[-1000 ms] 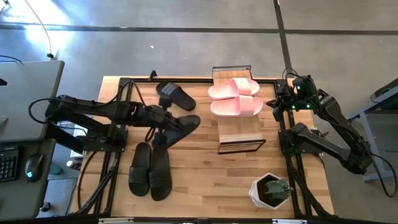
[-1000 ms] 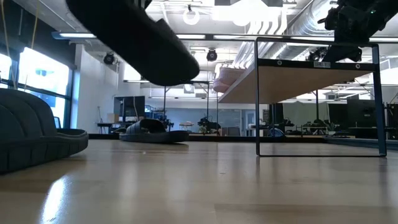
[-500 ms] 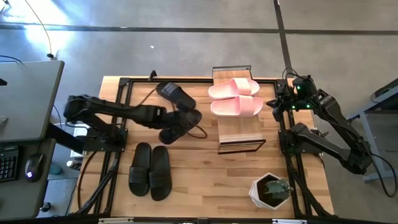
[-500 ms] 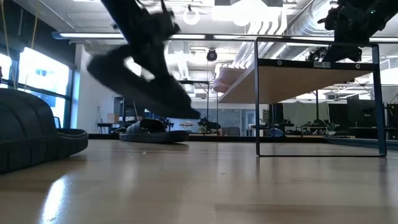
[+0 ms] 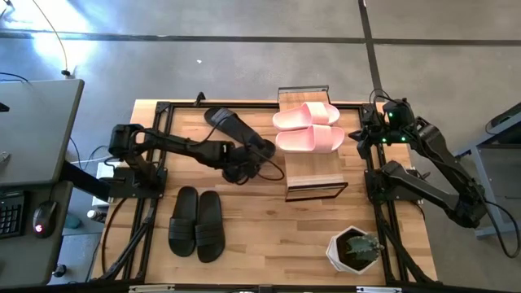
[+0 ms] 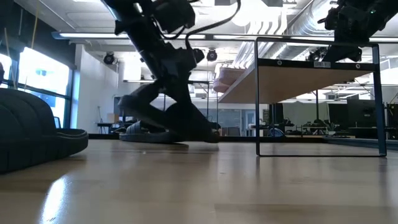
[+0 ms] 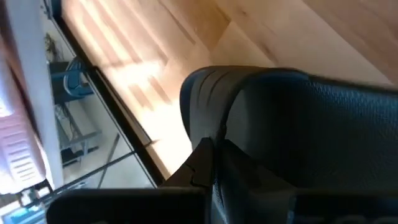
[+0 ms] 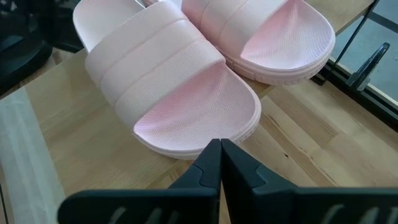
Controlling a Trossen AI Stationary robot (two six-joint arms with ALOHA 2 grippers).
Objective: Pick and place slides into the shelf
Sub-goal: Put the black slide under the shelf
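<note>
Left gripper (image 5: 242, 159) is clamped on a black slide (image 5: 254, 155), low over the tabletop (image 5: 269, 228) just beside the shelf (image 5: 313, 172); right gripper (image 5: 363, 133), pinched closed, waits by the pink slides (image 5: 308, 129) on the shelf top

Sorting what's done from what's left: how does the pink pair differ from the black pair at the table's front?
The pink pair is light pink and sits on the shelf plank; the black pair is matte black and lies on the tabletop. The pink slides point sideways, the black ones front to back. Both pairs lie side by side, soles down.
</note>
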